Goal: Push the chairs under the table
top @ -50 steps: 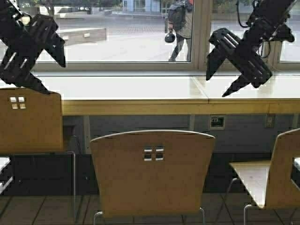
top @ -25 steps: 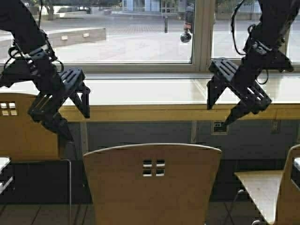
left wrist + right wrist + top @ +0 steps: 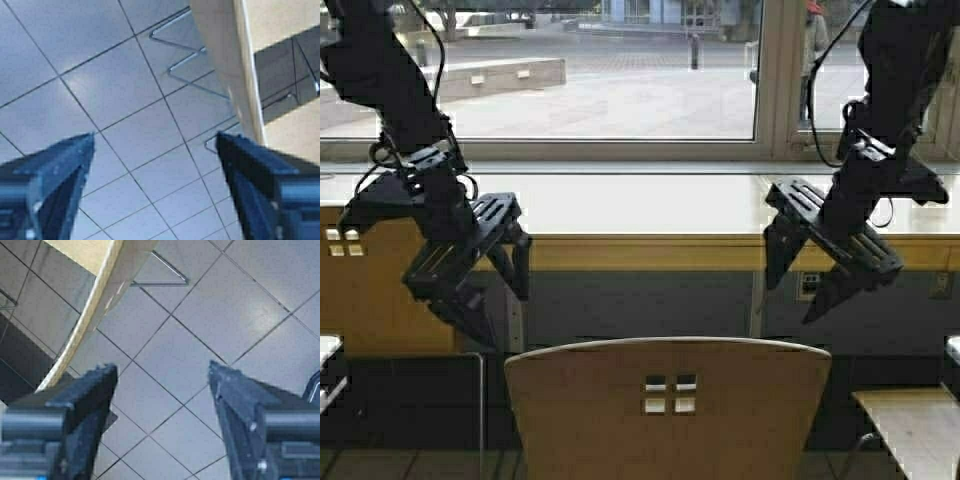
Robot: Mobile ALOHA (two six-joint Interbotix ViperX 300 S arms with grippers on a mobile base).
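1. Both arms have come down since the earlier high-view frames, from window height to the level of the tabletop's front edge. The whole scene has also shifted, so the base has driven forward toward the middle chair (image 3: 668,405).
2. High view: the left end effector (image 3: 490,300) hangs released, fingers spread, just above and beside the chair's left top corner. The right end effector (image 3: 798,290) is likewise released, above the right corner. The chair stands well out from the tabletop (image 3: 640,205), backrest toward the robot. Another chair (image 3: 370,290) on the left is closer to the tabletop, and a third seat (image 3: 920,430) shows at the right.
3. Left wrist view: the fingers (image 3: 55,170) are spread wide over floor tile, with the backrest edge beside one finger and nothing held.
4. Right wrist view: the fingers (image 3: 85,390) are apart, the backrest rim is just beside one finger, and nothing is held.
5. Risk, as a judgement: neither end effector is centred over the backrest rim. An uneven descent could land one finger outside the rim and twist the chair on its thin legs, skewing it into the neighbouring chair or jamming it against the tabletop edge.
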